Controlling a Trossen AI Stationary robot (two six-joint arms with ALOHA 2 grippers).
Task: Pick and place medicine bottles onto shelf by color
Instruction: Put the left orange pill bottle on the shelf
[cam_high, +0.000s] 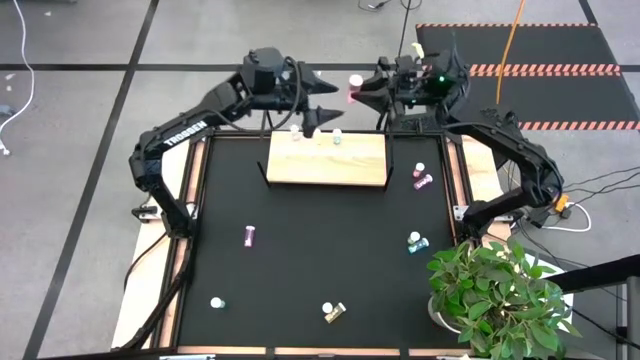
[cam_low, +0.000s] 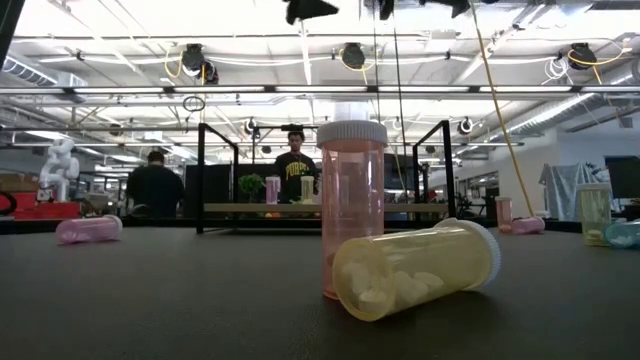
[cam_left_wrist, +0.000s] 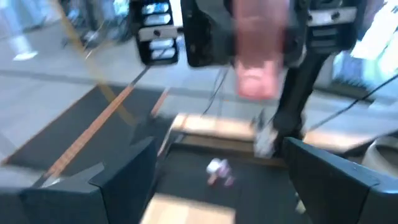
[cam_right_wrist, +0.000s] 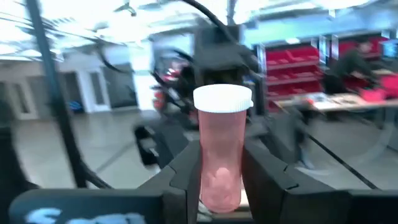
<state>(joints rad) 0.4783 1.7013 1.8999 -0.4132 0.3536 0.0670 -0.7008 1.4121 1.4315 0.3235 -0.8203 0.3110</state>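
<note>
On the left, the left gripper (cam_high: 322, 112) hovers above the far edge of the shelf (cam_high: 326, 160), its fingers (cam_left_wrist: 127, 177) spread wide and holding nothing. Three bottles stand along that far edge: a pale one (cam_high: 295, 133), a yellowish one (cam_high: 320, 137) and a teal one (cam_high: 338, 138). To the right, beyond the shelf's far edge and over the floor past the surface (cam_high: 300, 260), the right gripper (cam_high: 358, 93) pinches a pink bottle (cam_right_wrist: 219, 149) between its fingers (cam_right_wrist: 264, 165), cap up, long axis upright and crosswise to the fingers. The shelf lies nearer and slightly left of the held bottle, and the open left gripper faces that bottle, placed to take it over; I judge it needs a handover from the right gripper to the left. Other bottles lie scattered on the surface nearer the camera.
</note>
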